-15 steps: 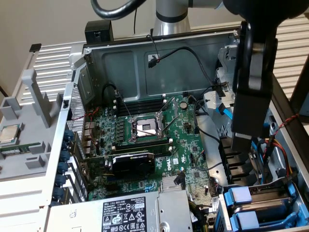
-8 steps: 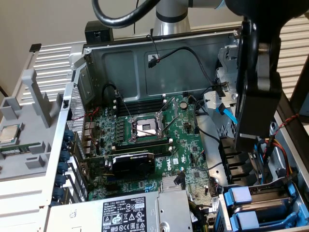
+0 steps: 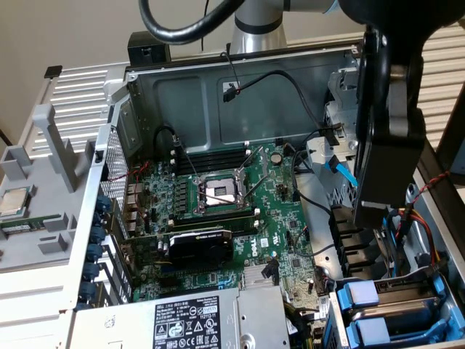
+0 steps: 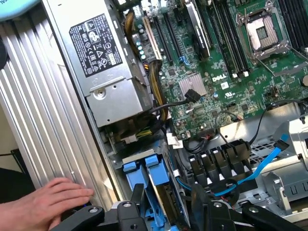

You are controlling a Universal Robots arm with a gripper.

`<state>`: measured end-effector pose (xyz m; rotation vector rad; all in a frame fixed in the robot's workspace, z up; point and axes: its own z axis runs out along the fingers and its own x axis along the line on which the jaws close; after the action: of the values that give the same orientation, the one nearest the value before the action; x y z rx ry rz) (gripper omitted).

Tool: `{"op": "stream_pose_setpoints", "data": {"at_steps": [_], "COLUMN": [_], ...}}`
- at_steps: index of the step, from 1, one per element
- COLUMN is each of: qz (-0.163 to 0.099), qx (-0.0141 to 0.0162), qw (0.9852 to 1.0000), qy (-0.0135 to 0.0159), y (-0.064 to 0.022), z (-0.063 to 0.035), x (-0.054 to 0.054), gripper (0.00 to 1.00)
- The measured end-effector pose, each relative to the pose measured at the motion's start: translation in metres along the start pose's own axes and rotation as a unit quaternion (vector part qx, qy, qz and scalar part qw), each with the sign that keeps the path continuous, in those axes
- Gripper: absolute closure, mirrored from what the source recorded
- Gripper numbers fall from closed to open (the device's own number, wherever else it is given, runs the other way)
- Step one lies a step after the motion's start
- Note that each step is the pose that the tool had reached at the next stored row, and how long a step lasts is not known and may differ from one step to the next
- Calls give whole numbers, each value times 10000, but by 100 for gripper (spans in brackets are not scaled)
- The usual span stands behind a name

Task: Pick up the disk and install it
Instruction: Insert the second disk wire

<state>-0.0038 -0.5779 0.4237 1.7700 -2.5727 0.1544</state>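
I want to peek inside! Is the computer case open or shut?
Open: the computer case has no side cover on; the Dell motherboard and power supply lie bare.

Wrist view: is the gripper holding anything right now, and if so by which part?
Nothing appears to be held. The gripper hangs, jaws apart, above the two blue-fronted drive carriers and seems to touch neither.

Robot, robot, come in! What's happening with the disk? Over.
Tool open, empty, above two blue carriers slotted side by side. Which one you mean, unclear. Hand on ribbed table top beside tool.
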Motion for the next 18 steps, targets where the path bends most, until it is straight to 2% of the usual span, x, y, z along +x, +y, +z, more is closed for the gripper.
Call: {"op": "stream_pose_setpoints", "data": {"at_steps": [4,9,14,18], "qz": [-60,-251,-655,-721], "qx": [4,13,38,42], "qw": [10000,9997,9978,9974], "qy": [-5,-31,-63,-68], "y": [-10,-82,-85,-106], "z": [0,3,4,12], "x": [-4,-31,-31,27], "gripper": [48,48,48,48]}}
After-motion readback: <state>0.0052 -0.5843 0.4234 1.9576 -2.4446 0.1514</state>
